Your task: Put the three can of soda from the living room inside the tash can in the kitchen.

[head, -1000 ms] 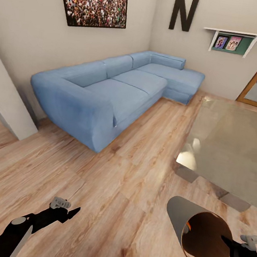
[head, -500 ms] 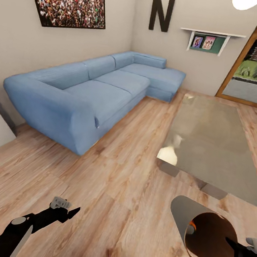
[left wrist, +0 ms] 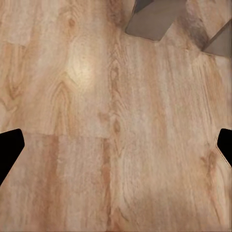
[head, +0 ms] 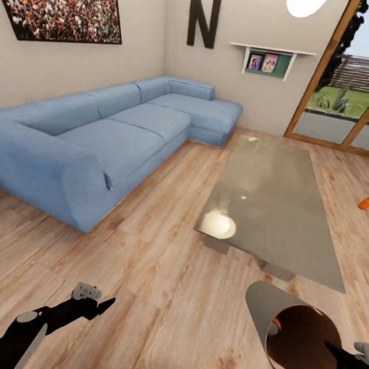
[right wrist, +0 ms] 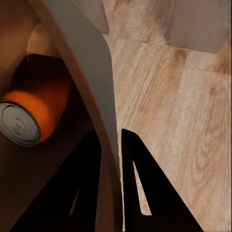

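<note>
**Robot carries bin through the living room, one can aboard**

The right gripper [head: 331,349] clamps its two fingers [right wrist: 87,183] on the rim of the tash can [head: 267,312], one inside and one outside the wall, holding the bin tilted with its mouth toward the camera. An orange soda can [right wrist: 36,113] lies inside against the brown wall. A second orange can [head: 366,203] rests on the wood floor [head: 152,297], beyond the far long edge of the grey low table [head: 275,202], near the glass door [head: 352,84]. The left gripper [head: 96,304] hangs over bare floor, jaws spread wide and holding nothing. The blue corner sofa [head: 103,139] lines the wall opposite.
</note>
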Robot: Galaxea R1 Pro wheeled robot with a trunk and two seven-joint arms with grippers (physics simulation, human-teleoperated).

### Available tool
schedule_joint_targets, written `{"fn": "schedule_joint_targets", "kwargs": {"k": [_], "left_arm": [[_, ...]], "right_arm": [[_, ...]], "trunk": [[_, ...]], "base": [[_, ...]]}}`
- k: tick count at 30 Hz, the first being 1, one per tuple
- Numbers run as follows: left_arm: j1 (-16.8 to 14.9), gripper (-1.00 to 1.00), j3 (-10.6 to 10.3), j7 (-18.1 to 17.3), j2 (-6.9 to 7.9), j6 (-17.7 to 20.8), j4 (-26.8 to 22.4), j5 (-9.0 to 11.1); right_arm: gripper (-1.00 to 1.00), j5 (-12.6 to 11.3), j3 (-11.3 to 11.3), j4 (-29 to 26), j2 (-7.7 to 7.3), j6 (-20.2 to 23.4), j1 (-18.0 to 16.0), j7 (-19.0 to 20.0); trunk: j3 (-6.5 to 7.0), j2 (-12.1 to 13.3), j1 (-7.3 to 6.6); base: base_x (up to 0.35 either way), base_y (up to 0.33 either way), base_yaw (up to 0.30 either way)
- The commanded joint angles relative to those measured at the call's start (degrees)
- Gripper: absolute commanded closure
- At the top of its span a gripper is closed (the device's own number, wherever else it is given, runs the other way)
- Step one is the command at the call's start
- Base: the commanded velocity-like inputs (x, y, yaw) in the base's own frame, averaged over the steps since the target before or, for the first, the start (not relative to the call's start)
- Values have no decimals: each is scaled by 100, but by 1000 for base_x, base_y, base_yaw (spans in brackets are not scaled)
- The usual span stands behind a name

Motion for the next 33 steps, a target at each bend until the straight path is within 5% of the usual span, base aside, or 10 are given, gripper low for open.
{"fn": "schedule_joint_targets", "kwargs": {"k": [1, 33], "left_arm": [[0, -100, 0, 0, 0, 0, 0, -2], [0, -100, 4, 1, 0, 0, 9, -6]], "right_arm": [[100, -39, -2, -4, 0, 22, -3, 33], [100, -30, 6, 29, -4, 31, -2, 40]], "trunk": [[8, 0, 0], [217, 0, 0]], "base": [[92, -300, -164], [10, -320, -157]]}}
